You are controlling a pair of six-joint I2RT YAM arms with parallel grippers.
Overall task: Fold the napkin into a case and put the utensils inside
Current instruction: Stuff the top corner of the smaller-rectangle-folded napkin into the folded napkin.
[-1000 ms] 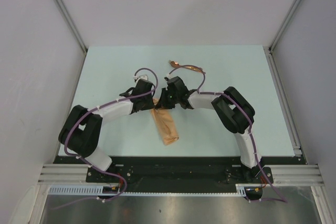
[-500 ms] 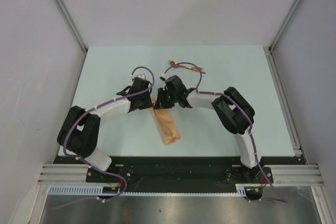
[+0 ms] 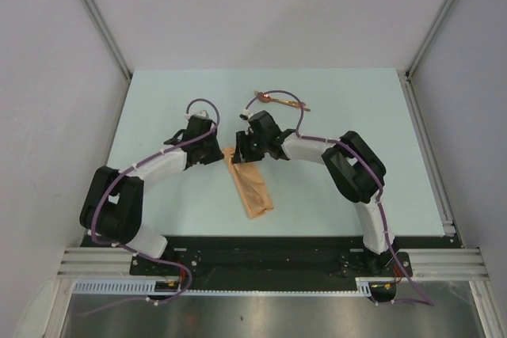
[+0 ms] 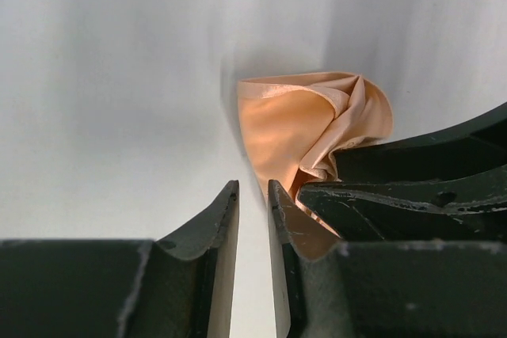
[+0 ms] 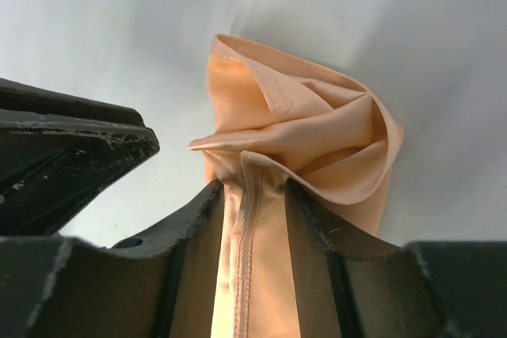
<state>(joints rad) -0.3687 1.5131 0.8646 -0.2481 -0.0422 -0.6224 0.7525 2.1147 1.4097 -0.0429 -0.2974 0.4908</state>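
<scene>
Napkin (image 3: 250,186): a narrow folded strip at lower centre of frame, running diagonally from upper left to lower right on the table (image 3: 158,100). Both arms bend inward.

Left gripper (image 3: 217,150) sits just left of the strip's upper end; right gripper (image 3: 244,150) is over that end. Jaw gaps are unreadable from above.

Utensils (image 3: 283,102) lie above centre, apart from the napkin, with a purple cable (image 3: 255,99) looping past them.

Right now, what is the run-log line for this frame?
napkin: folded narrow strip | utensils: beyond it, not inside | left jaws: narrowly apart, empty | right jaws: apart, napkin end between
</scene>
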